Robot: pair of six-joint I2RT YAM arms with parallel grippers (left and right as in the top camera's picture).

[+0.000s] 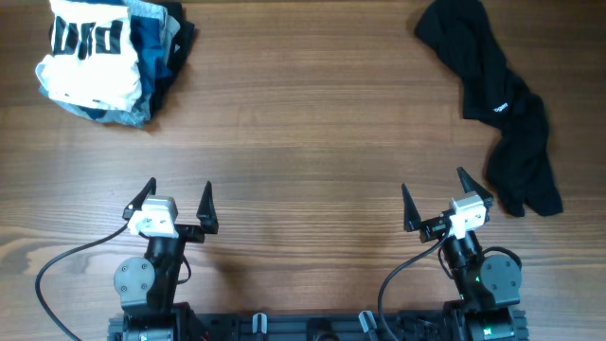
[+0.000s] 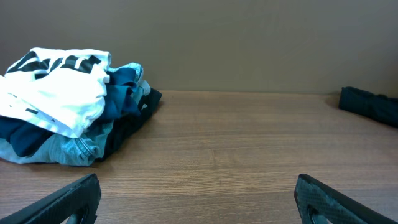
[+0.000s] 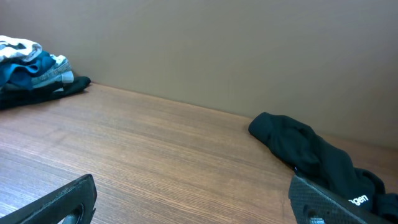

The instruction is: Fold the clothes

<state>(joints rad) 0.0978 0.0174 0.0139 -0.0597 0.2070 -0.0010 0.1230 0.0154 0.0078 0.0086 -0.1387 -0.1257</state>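
Observation:
A pile of crumpled clothes point(image 1: 104, 57), white with black print on top and blue and dark pieces under it, lies at the far left of the wooden table; it shows in the left wrist view point(image 2: 65, 112) and small in the right wrist view point(image 3: 34, 71). A black garment point(image 1: 497, 99) lies crumpled at the far right, also in the right wrist view point(image 3: 317, 158) and at the edge of the left wrist view point(image 2: 370, 104). My left gripper point(image 1: 178, 201) is open and empty near the front edge. My right gripper point(image 1: 437, 197) is open and empty near the front edge.
Bare wooden table point(image 1: 303, 142) stretches between the two heaps and in front of both grippers. The arm bases and cables point(image 1: 66, 265) sit at the front edge. A plain wall stands behind the table's far edge point(image 2: 249, 43).

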